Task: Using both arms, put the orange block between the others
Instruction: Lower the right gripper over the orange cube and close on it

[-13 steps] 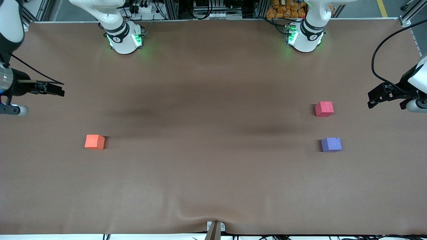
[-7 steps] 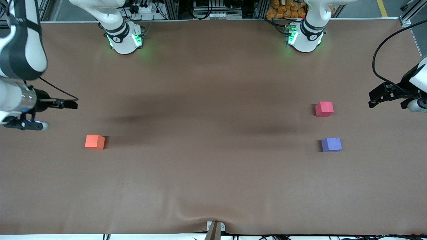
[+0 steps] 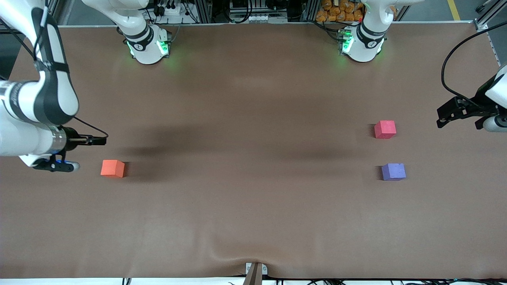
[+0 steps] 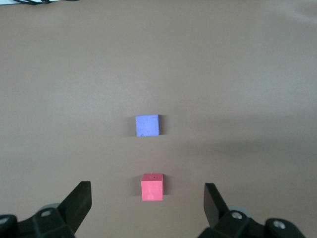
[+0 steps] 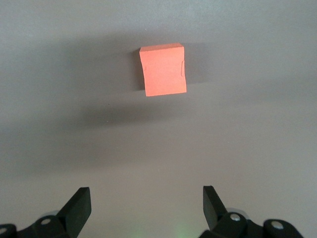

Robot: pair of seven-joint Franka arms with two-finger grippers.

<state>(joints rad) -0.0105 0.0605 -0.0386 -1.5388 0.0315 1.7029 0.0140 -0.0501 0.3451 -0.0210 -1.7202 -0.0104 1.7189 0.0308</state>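
Observation:
The orange block (image 3: 113, 168) sits alone on the brown table toward the right arm's end; the right wrist view shows it (image 5: 163, 69) ahead of the fingers (image 5: 79, 206). My right gripper (image 3: 98, 139) hangs open and empty over bare table close beside it. The pinkish-red cube (image 3: 385, 129) and the purple cube (image 3: 393, 171) stand apart toward the left arm's end, the purple one nearer the front camera. My left gripper (image 3: 444, 117) waits open and empty over the table's end beside them. Its fingers (image 4: 81, 198) frame the red cube (image 4: 152, 187) and the purple cube (image 4: 147, 125).
The two green-lit arm bases (image 3: 148, 45) (image 3: 360, 43) stand along the table's back edge. A metal bracket (image 3: 255, 272) and a wrinkle in the cloth mark the front edge. A black cable (image 3: 455, 55) loops above the left arm's end.
The right arm has swung in over the table and brought its open gripper close to the orange block. The left arm and all three cubes have stayed put.

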